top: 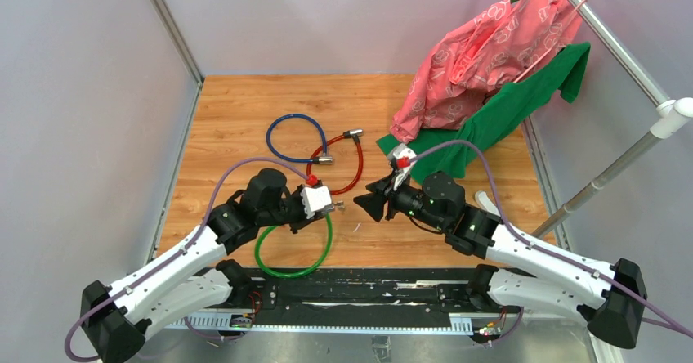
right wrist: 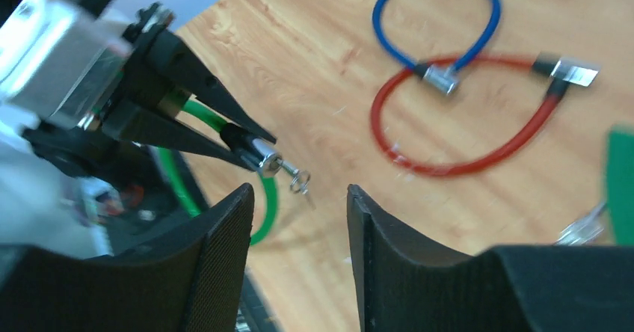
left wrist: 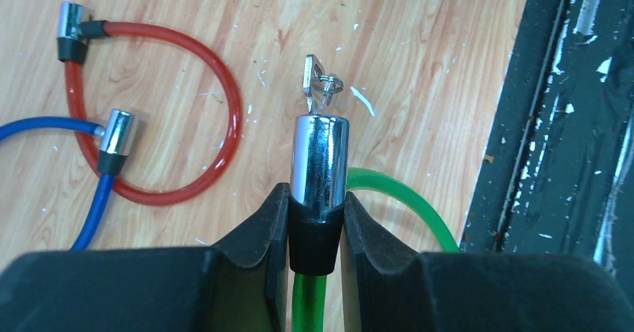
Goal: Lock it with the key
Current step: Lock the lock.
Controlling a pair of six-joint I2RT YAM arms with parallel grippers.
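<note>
My left gripper (left wrist: 317, 220) is shut on the black collar of the green cable lock's (top: 292, 257) silver cylinder end (left wrist: 319, 158). A tiny silver key (left wrist: 315, 80) on a small ring sticks out of the cylinder's tip. It also shows in the right wrist view (right wrist: 294, 175) and the top view (top: 337, 206). My right gripper (right wrist: 299, 197) is open and empty, facing the key a short way off, in the top view (top: 372, 203) just right of it. My left gripper (top: 323, 202) holds the cylinder above the table.
A red cable loop (top: 347, 163) and a blue cable loop (top: 296, 136) lie on the wooden table (top: 245, 101) behind the grippers. Pink and green cloths (top: 482, 60) hang at the back right by a metal rail (top: 621, 159). A black strip (top: 359, 285) runs along the near edge.
</note>
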